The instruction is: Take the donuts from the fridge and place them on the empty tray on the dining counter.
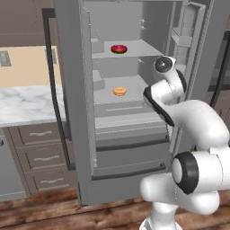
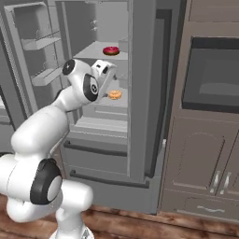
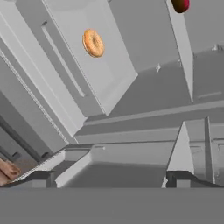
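Note:
The grey fridge (image 1: 130, 152) (image 2: 140, 93) stands with both upper doors swung wide. On its upper shelf lies the dark pink-red donut (image 1: 118, 49) (image 2: 110, 50) (image 3: 180, 5). The orange-tan donut (image 1: 119, 91) (image 2: 114, 94) (image 3: 93, 43) rests one shelf lower. My gripper (image 2: 111, 74) (image 3: 111, 178) hovers just in front of the shelves, near the height of the orange donut and apart from it. It is open, with nothing between its fingers. The tray and the dining counter are out of view.
The fridge's open doors (image 1: 67, 90) (image 2: 37, 51) flank the arm on both sides, with door bins on their inner faces. A marble worktop (image 1: 22, 103) over brown drawers lies to the left. A wall oven (image 2: 212, 79) in brown cabinets stands to the right.

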Controlling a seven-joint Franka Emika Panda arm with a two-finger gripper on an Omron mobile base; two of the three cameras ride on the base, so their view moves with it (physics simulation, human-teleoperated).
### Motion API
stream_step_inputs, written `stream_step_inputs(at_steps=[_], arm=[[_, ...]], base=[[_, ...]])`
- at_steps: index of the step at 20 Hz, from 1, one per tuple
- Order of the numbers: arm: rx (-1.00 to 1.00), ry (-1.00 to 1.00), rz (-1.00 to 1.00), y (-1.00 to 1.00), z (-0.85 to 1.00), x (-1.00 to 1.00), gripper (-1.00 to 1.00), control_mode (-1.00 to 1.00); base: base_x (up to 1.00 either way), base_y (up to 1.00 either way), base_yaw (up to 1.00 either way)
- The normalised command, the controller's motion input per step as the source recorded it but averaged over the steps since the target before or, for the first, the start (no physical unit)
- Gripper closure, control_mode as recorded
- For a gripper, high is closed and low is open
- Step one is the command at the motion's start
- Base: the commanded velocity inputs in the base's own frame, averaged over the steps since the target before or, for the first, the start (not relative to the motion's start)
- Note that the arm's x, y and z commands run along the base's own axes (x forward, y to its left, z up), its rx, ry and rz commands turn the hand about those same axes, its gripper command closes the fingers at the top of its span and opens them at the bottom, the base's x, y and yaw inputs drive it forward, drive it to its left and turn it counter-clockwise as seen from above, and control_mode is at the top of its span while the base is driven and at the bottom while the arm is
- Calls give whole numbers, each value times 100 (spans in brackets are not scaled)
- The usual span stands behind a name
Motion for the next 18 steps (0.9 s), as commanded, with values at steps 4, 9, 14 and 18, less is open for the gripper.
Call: stream_step_inputs(at_steps=[4, 9, 14, 18], arm=[[-4, 4, -17, -39, -7, 22, -100, -100], [-1, 11, -27, -84, -20, -21, -100, -100], [0, 6, -32, -100, -27, -53, -100, -100], [0, -2, -25, -100, -9, -59, -100, -100]], base=[[0, 0, 0], [0, 0, 0], [0, 0, 0], [0, 0, 0]])
